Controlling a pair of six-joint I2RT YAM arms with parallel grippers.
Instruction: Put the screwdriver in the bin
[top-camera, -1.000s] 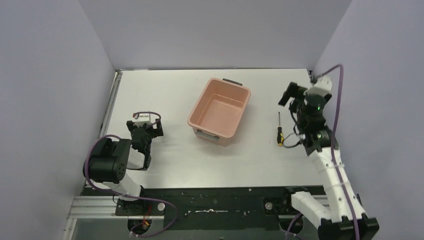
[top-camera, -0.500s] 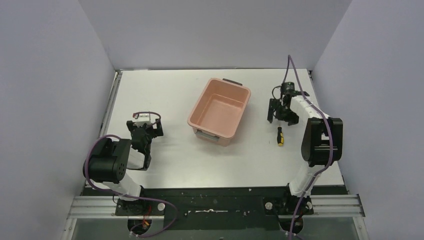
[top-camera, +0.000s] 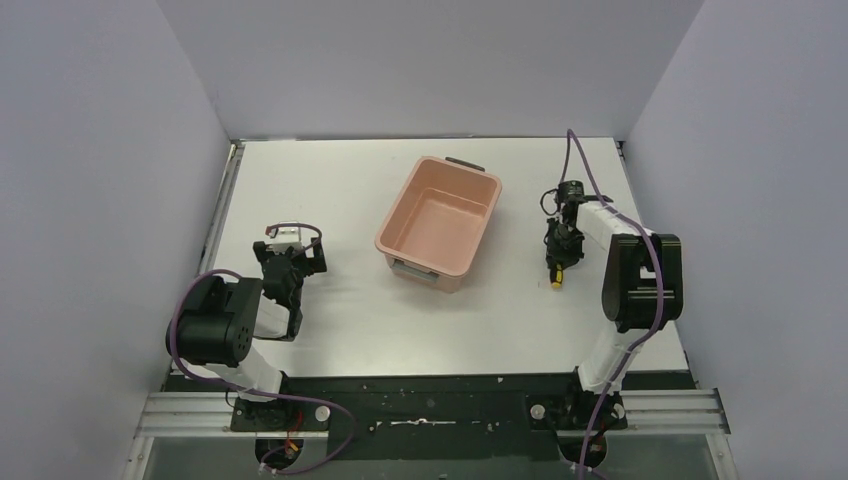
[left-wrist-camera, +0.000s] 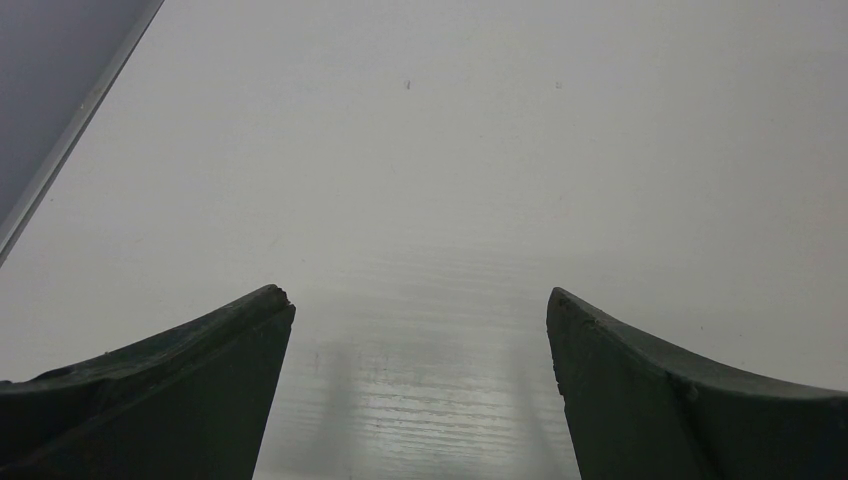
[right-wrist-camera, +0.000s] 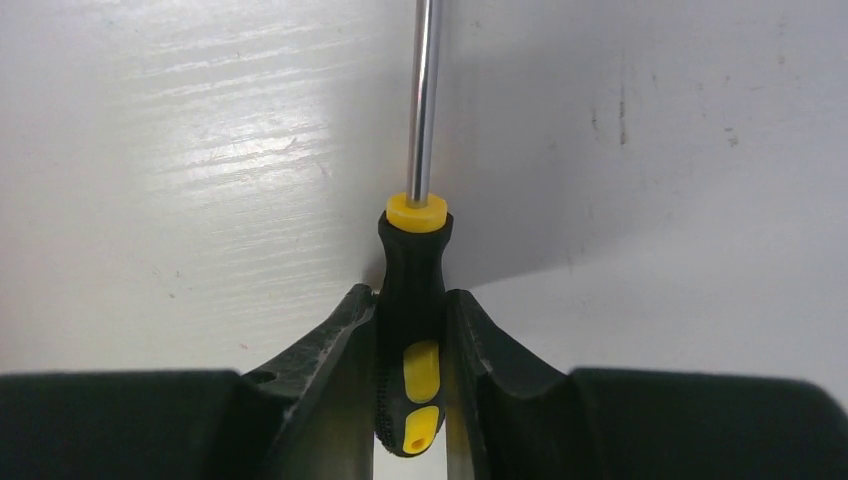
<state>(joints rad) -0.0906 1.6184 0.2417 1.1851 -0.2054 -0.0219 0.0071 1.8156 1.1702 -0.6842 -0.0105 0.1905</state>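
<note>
The screwdriver (right-wrist-camera: 413, 265) lies on the white table, right of the bin, its thin metal shaft pointing away from the wrist camera. My right gripper (right-wrist-camera: 412, 300) is shut on its yellow-and-black handle, one finger pressed against each side. From above, only the handle's yellow end (top-camera: 556, 283) shows below the right gripper (top-camera: 557, 255). The salmon-pink bin (top-camera: 398, 205) stands at the table's middle, with nothing in it. My left gripper (top-camera: 290, 265) hovers low over bare table at the left, and in its wrist view the left gripper (left-wrist-camera: 420, 305) is open with nothing between its fingers.
Grey walls (top-camera: 120, 150) close in the table on the left, back and right. A metal strip (top-camera: 222, 215) runs along the table's left edge. The black rail (top-camera: 430, 405) with both arm bases lies along the near edge.
My right arm swung in and came down over the screwdriver, and its fingers went from wide open to shut on the handle. The left arm and the bin have not moved.
</note>
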